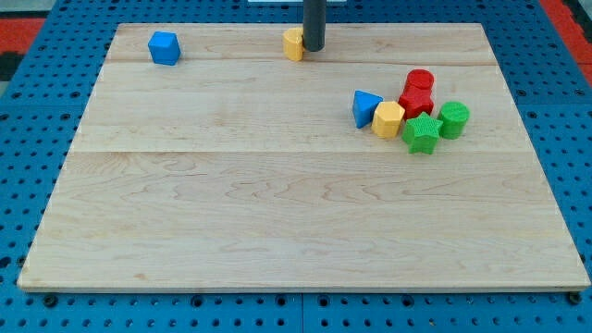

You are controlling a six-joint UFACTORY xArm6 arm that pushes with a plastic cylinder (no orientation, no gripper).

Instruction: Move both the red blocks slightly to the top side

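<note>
Two red blocks sit together at the view's right: a red cylinder (419,83) and, just below it, a second red block (415,104) whose shape is partly hidden. They touch a cluster of a blue triangular block (365,107), a yellow hexagonal block (388,119), a green star block (421,134) and a green cylinder (454,119). My tip (314,49) is at the view's top centre, touching the right side of a yellow block (293,43), far up and left of the red blocks.
A blue cube-like block (164,47) lies at the view's top left. The wooden board (277,213) rests on a blue perforated table (28,139).
</note>
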